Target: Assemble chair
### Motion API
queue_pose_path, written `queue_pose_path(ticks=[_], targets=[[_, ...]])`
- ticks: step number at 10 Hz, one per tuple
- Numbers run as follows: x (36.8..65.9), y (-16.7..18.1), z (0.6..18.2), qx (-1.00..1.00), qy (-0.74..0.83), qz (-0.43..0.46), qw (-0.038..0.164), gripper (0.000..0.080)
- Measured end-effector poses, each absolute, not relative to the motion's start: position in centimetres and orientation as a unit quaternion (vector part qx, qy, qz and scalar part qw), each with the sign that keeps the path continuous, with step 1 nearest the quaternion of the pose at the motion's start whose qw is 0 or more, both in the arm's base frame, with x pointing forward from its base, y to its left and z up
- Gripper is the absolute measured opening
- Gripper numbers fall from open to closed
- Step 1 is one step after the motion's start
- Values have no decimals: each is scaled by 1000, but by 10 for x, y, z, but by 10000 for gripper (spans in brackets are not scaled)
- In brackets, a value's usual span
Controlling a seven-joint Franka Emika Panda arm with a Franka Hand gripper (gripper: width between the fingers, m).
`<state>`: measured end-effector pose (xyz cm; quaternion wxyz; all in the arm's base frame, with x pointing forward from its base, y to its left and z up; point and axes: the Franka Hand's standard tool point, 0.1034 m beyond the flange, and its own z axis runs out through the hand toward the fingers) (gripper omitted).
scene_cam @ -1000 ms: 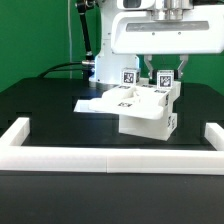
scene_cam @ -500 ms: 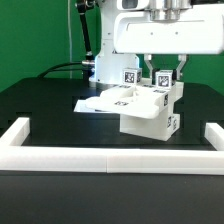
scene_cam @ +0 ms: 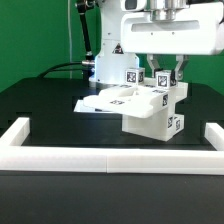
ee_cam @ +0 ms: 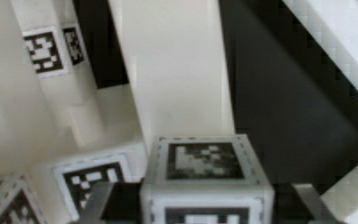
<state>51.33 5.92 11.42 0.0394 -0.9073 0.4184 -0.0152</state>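
Exterior view: chair assembly (scene_cam: 152,108) sits directly beneath the jaws (tagged faces visible).

The chair parts (scene_cam: 152,110) look like smooth, matt white plastic with printed black-and-white paper-like tags. The tabletop (scene_cam: 50,105) is matt black; its white border rail (scene_cam: 110,157) looks smooth, slightly glossy.

The claw (scene_cam: 162,75) is around the top of the chair assembly (scene_cam: 152,110) — its jaw state unclear; in the wrist view the tagged block (ee_cam: 204,172) is blurred, cut off below
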Motion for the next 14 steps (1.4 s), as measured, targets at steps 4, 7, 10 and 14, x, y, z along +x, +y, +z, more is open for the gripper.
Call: queue_pose_path(ticks=[4, 7, 10, 14], targets=[[513, 62, 114, -859, 510, -8, 47, 288], [513, 62, 114, -866, 498, -8, 47, 366], [514, 65, 115, -907, 418, -13, 45, 644], [514, 65, 114, -972, 231, -22, 42, 648]])
